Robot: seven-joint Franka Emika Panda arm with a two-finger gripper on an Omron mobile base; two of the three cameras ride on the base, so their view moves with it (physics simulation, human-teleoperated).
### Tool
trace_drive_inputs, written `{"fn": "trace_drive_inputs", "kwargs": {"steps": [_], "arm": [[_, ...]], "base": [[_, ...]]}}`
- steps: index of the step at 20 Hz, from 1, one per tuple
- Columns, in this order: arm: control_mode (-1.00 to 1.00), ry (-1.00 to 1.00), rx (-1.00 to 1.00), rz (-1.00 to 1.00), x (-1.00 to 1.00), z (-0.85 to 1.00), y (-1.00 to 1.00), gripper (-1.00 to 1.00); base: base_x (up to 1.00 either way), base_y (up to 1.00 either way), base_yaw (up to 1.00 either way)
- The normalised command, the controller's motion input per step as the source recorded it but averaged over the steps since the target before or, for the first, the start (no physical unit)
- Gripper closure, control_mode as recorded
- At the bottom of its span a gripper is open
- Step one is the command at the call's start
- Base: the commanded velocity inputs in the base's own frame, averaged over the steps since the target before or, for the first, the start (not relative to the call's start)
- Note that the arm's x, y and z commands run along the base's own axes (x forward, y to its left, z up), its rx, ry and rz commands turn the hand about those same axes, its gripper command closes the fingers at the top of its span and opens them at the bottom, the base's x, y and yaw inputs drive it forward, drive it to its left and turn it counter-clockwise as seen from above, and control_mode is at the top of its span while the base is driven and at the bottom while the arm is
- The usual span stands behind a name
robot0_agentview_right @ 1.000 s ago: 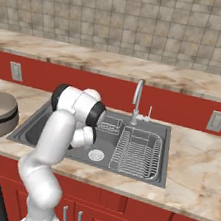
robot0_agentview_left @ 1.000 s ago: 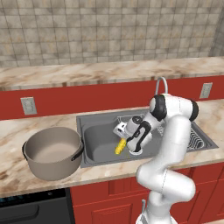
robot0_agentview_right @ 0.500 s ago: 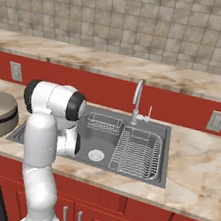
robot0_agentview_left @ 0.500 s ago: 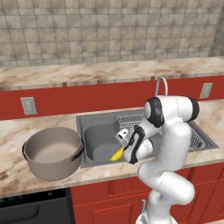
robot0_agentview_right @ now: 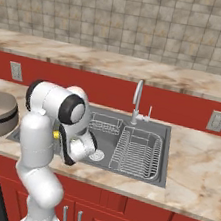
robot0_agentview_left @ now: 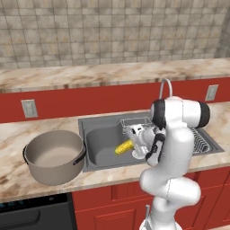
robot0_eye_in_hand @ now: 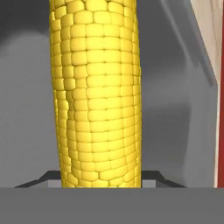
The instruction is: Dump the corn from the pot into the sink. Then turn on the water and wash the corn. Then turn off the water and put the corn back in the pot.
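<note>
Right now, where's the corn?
The corn is in the hand, held over the left basin of the sink, right of the pot in the left base view.

Even flat rendered light, soft shadows, sharp

One corn cob (robot0_agentview_left: 124,147), one pot (robot0_agentview_left: 55,156), one double-basin sink (robot0_agentview_left: 99,143), one faucet (robot0_agentview_right: 136,101), one dish rack (robot0_agentview_right: 137,152), two wall outlets (robot0_agentview_left: 29,108)

Beige tiled wall (robot0_agentview_left: 112,31), marble counter (robot0_agentview_right: 192,181), red cabinets (robot0_agentview_left: 112,202).
</note>
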Motion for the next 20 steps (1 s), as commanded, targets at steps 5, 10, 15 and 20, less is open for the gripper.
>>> {"fn": "trace_drive_inputs", "kwargs": {"steps": [5, 10, 15, 20], "arm": [[-1.0, 0.23, 0.05, -0.01, 0.15, 1.0, -0.12, 1.0], [-1.0, 0.18, 0.0, 0.0, 0.0, 1.0, 0.0, 1.0], [-1.0, 0.12, 0.0, 0.02, -0.11, 1.0, -0.08, 1.0], [-1.0, 0.02, 0.05, 0.01, -0.49, 1.0, -0.25, 1.0]], "base": [[0.0, 0.0, 0.0], [0.0, 0.0, 0.0], [0.0, 0.0, 0.0], [0.0, 0.0, 0.0]]}}
